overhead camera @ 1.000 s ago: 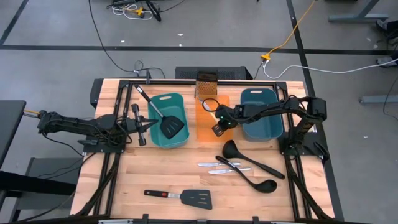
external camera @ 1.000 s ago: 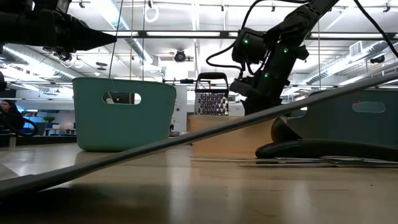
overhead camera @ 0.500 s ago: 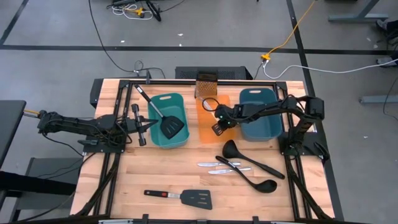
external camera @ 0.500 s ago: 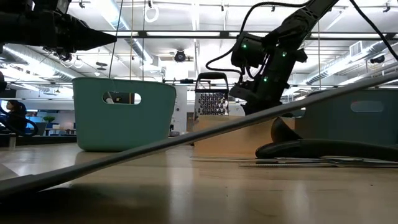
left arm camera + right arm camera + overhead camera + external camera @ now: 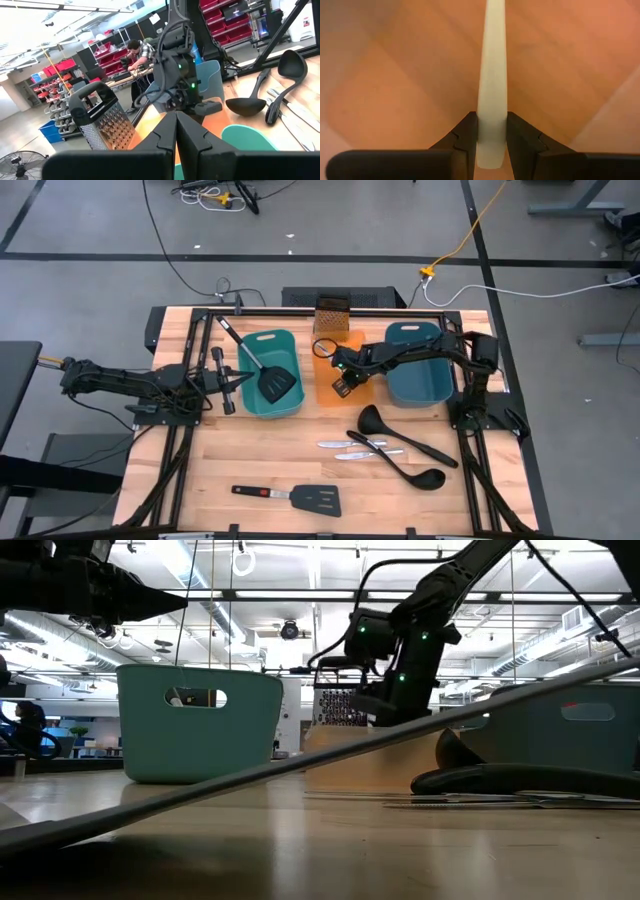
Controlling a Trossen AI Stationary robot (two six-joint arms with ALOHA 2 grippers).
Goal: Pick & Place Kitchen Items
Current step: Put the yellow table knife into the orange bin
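Two arms reach over the bench (image 5: 180, 480) in the high view: the left arm (image 5: 150, 385) lies along the left side with its jaws pressed together just beside the left tub (image 5: 255, 405), and the right arm (image 5: 400, 358) stretches across the right tub (image 5: 425, 390) so that its jaws hang over the tray (image 5: 325, 395). One spatula (image 5: 272, 383) leans in the left tub, a second spatula (image 5: 300, 498) lies near the front edge, two ladles (image 5: 405, 437) lie beside two knives (image 5: 362, 449), and the grater (image 5: 331, 315) stands behind the tray. In the low view the right arm sits above the tray between the left tub and a ladle lying on the bench, while a long dark handle (image 5: 250, 775) slants across the foreground. The left wrist view shows closed jaws pointing at the right arm, with the grater to one side, the ladles and knives to the other, and a person (image 5: 137, 52) far behind. In the right wrist view the jaws grip a pale strip (image 5: 492, 75) above the tray; handle or blade, I cannot tell.
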